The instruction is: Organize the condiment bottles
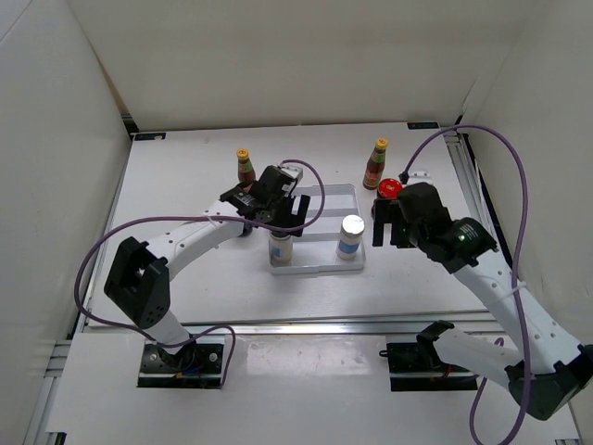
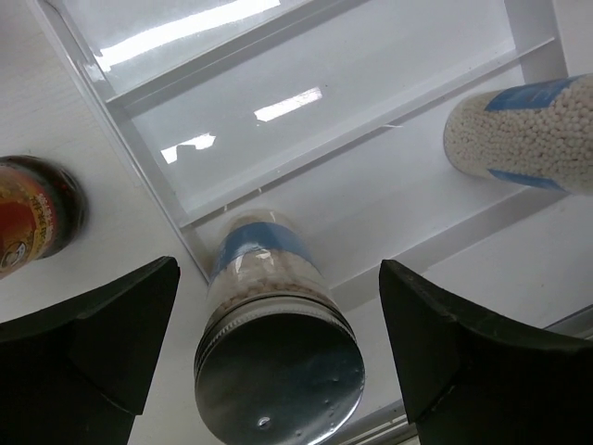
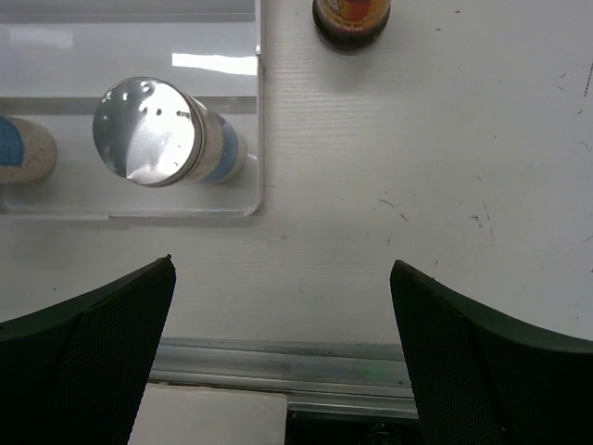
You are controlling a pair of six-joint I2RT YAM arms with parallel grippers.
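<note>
A clear ribbed tray lies mid-table with two white silver-topped shakers standing in it, one at the front left and one at the front right. My left gripper is open and hovers over the left shaker, a finger on each side and not touching it. The right shaker also shows in the left wrist view. My right gripper is open and empty, right of the tray. Two yellow-capped sauce bottles stand behind the tray. A red-lidded jar sits beside the right gripper.
A dark jar stands left of the tray, mostly hidden under my left arm in the top view. A dark bottle base stands beyond the right gripper. An aluminium rail runs along the near table edge. White walls enclose the table.
</note>
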